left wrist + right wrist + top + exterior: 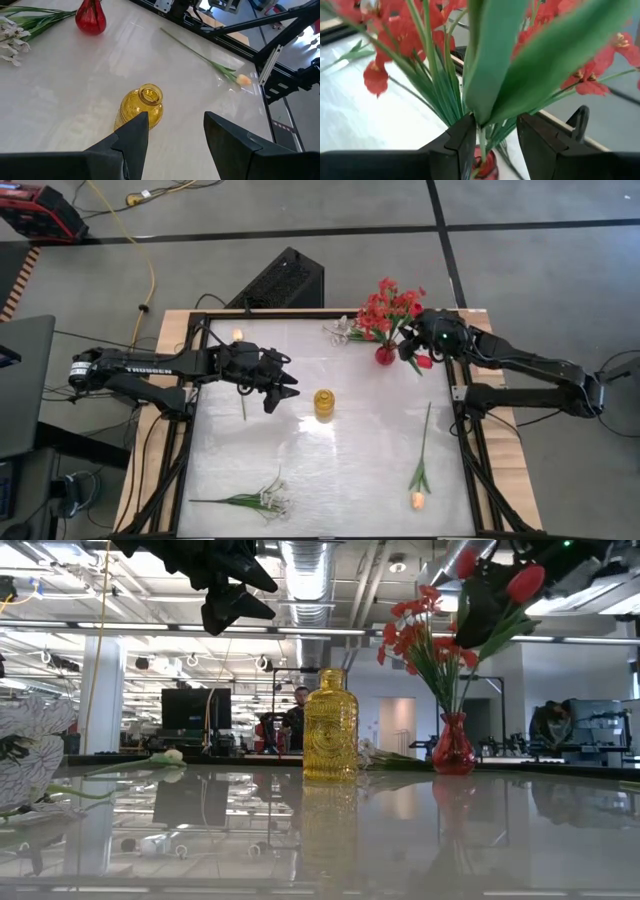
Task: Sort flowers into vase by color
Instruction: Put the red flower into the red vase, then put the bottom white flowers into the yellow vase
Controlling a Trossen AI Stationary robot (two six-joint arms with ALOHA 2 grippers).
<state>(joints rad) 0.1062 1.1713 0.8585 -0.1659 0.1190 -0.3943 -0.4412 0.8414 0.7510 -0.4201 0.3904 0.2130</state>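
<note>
Red tulip bud (424,361) on green stem, standing in red vase, right tool (412,352) open around it; left tool (283,388) gapes.

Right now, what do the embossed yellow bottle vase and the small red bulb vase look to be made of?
Embossed yellow bottle vase: apparently translucent amber glass, since light glows through its patterned relief. Small red bulb vase: likely glossy red glass, showing sharp highlights and see-through colour. Moulded plastic cannot be ruled out for either.

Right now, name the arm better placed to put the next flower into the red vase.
Right. Its end effector is already open beside the red vase; the left end effector hangs open and empty near the yellow vase.
</note>
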